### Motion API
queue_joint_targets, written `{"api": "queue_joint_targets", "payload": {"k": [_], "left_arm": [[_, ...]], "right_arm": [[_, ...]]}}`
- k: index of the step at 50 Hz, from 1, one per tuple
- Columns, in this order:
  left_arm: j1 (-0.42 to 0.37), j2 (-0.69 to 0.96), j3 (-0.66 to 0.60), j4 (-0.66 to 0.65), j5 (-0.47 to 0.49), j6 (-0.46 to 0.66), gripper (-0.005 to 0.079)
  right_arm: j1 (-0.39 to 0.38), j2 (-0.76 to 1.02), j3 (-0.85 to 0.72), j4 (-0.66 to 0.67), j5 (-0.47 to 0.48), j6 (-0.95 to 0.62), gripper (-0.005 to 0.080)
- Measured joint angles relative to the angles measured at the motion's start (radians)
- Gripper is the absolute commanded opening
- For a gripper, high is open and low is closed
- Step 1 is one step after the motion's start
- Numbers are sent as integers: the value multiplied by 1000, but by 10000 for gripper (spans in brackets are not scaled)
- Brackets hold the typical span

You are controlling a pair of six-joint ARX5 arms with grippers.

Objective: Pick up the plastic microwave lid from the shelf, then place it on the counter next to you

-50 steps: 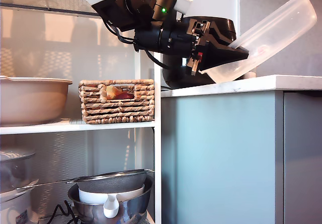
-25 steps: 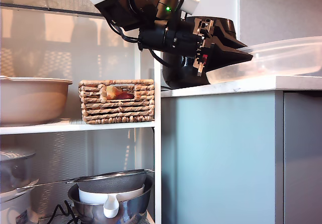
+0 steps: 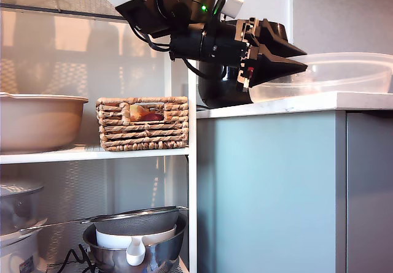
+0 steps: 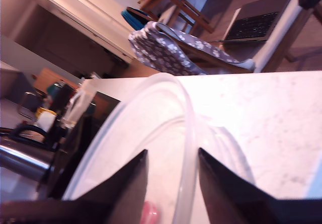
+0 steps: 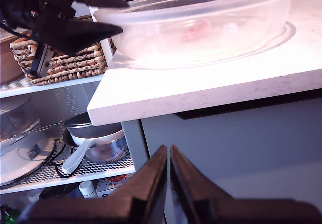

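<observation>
The worktop (image 3: 295,103) is carrying the plastic lid (image 3: 344,73) and a black cooker (image 3: 215,92). The shelf (image 3: 92,154) beside it is holding a wicker basket (image 3: 142,124) and a beige bowl (image 3: 37,121).

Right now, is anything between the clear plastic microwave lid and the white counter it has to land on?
Nothing visible. The translucent plastic microwave lid already rests on the white stone-look counter, its rim between my first gripper's jaws, beside the black cooker.

lid (image 3: 344,73) cropped at exterior view's right, reddish blur (image 5: 193,31) inside, perhaps
</observation>
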Motion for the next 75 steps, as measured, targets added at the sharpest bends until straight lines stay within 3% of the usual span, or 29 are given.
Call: {"api": "queue_joint_targets", "payload": {"k": [16, 22, 28, 36, 47, 59, 75], "left_arm": [[-3, 0, 0, 33, -3, -63, 307], [-5, 2, 0, 104, -91, -62, 307], [-5, 2, 0, 133, -112, -62, 307], [-5, 2, 0, 128, -109, -66, 307], [-20, 2, 0, 45, -85, -163, 312], [-33, 2, 0, 45, -78, -164, 537], [-33, -2, 0, 7, -100, -171, 567]], "right_arm": [[0, 0, 0, -22, 0, 0, -12], [0, 0, 0, -23, 0, 0, -12], [0, 0, 0, -23, 0, 0, -12], [0, 0, 0, -23, 0, 0, -12], [0, 0, 0, -23, 0, 0, -12], [0, 0, 0, -23, 0, 0, -12], [0, 0, 0, -24, 0, 0, -12]]}}
